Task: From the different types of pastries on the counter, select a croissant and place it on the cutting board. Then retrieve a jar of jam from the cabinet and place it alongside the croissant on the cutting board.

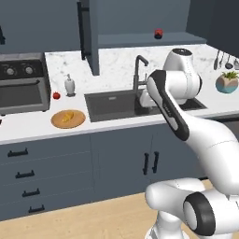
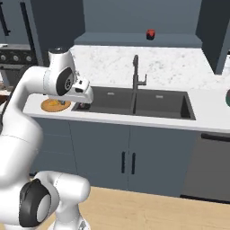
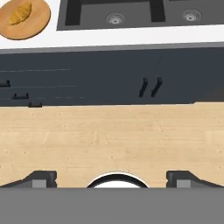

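Croissant (image 1: 68, 116) sitting golden on a round light-wood plate (image 1: 58, 122) at the near edge of the white tabletop (image 1: 32, 130), left of the dark double sink (image 1: 112, 105). Well apart from the end effector (image 2: 83, 106), which hangs open and empty over the sink's left front corner in the right base view, jaws spread wide, nothing between them. From the end effector, croissant out at about 9 o'clock along the tabletop edge.

Hand view: both dark fingertips (image 3: 41, 178) far apart at 6 o'clock, wood floor (image 3: 109, 131) below, slate-blue cabinet fronts (image 3: 87, 78) across the middle, croissant (image 3: 19, 15) up at 11 o'clock on the plate (image 3: 37, 24), sink basins (image 3: 113, 17) with their drains at 12 o'clock.

Left base view alone: small red item (image 1: 56, 95) and a pale soap dispenser (image 1: 69, 86) behind the plate, oven (image 1: 23, 84) at 9 o'clock, potted plant (image 1: 227, 81) at 3 o'clock, end effector itself masked by the arm's own forearm. Jar of jam (image 1: 158, 33), red with a dark top, up on the cabinet shelf (image 1: 149, 39) at 12 o'clock above the faucet (image 1: 138, 70).

Right base view: same jar (image 2: 150, 34) on the shelf, plate (image 2: 48, 106) half hidden behind the wrist, croissant hard to make out there.
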You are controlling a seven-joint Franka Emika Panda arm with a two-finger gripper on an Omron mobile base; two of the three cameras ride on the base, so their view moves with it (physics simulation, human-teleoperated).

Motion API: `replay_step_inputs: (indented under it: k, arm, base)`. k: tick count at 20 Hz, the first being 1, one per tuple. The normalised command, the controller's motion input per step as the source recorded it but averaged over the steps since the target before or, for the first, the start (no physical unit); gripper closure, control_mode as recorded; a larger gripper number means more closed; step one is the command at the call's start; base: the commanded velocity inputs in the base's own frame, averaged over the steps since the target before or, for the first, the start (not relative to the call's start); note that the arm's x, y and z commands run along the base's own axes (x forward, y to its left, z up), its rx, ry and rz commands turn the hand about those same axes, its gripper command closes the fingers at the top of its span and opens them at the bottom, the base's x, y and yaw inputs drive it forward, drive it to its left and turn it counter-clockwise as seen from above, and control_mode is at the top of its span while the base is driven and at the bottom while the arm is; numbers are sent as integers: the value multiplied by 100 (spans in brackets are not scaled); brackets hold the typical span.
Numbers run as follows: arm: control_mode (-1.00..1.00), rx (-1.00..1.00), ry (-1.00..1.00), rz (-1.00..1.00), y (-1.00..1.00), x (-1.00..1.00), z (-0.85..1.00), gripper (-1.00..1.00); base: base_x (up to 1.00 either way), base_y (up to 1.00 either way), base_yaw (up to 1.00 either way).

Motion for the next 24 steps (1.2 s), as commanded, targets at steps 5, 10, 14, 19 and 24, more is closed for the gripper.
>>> replay_step_inputs:
  k: [5, 10, 14, 19, 24]
  arm:
    - [100, 0, 0, 0, 0, 0, 0, -100]
    - [100, 0, 0, 0, 0, 0, 0, -100]
    - [100, 0, 0, 0, 0, 0, 0, -100]
    - [100, 0, 0, 0, 0, 0, 0, -100]
    - [100, 0, 0, 0, 0, 0, 0, -100]
  base:
    - [50, -44, 0]
    - [60, -25, 0]
    - [32, -37, 0]
    - [15, -60, 0]
    - [52, -20, 0]
